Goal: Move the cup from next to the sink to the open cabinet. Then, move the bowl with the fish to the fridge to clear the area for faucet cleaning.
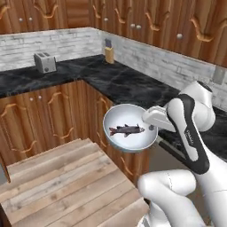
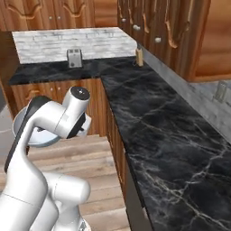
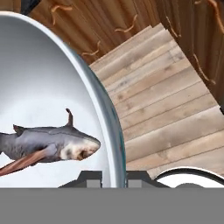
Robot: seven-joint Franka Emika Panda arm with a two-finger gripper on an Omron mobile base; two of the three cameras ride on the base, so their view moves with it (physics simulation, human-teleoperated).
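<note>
One bowl [image 1: 130, 128] held aloft over the wooden floor [image 1: 66, 181], off the countertop [image 1: 124, 84], with the fish [image 1: 126, 130] lying inside. Jaws [image 3: 113, 177] clamped on the bowl's rim at 3 o'clock in the left base view. Toaster [image 1: 45, 62] far back at 10 o'clock.

You are looking at a home kitchen. A black marble countertop [image 1: 111, 80] runs in an L along white brick walls, with reddish-brown wooden cupboards [image 1: 44, 115] below it and wall cupboards [image 2: 167, 27] with curved handles above. A silver toaster [image 1: 45, 62] and a knife block [image 1: 109, 53] stand on it, over a plank floor [image 1: 66, 186].
</note>
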